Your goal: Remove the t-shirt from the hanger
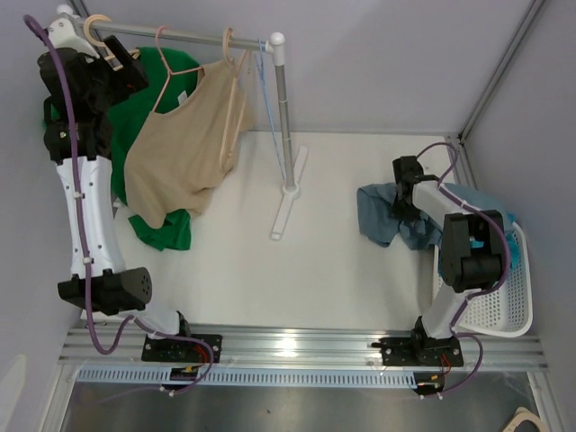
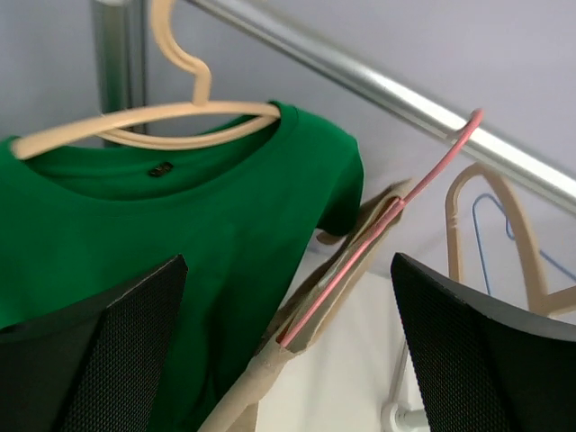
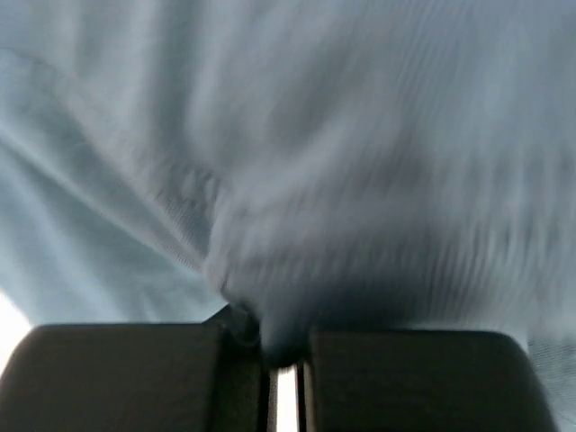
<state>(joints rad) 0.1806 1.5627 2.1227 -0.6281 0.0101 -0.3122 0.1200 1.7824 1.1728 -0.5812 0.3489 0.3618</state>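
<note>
Currently the green t-shirt [image 2: 180, 225] hangs on the beige hanger [image 2: 144, 121], which hooks over the rail [image 2: 378, 90] at the far left of the rack; the garment is not yet off. The left gripper [image 2: 288, 270] is raised to collar height just in front of it, jaws spread wide and holding nothing. The right gripper [image 3: 286, 360] is well apart on the right side of the table [image 1: 342, 270], beside the basket [image 1: 504, 306], jaws closed almost fully with a fold of the blue-grey garment [image 3: 315, 180] pinched between them. Hazards, as judged from this position: closing on cloth alone and pulling outward is likely to drag the hanger along the rail or unhook it, so that shirt and hanger come away together. The collar looks narrow against the hanger's arms, so a straight pull may catch a shoulder on a hanger tip and stretch the fabric. The pink hanger [image 2: 378, 234], carrying the tan top [image 1: 180, 153], hangs just beside the shirt's sleeve, and a wide jaw may snag it. With the right arm occupied, nothing steadies the hanger.
</note>
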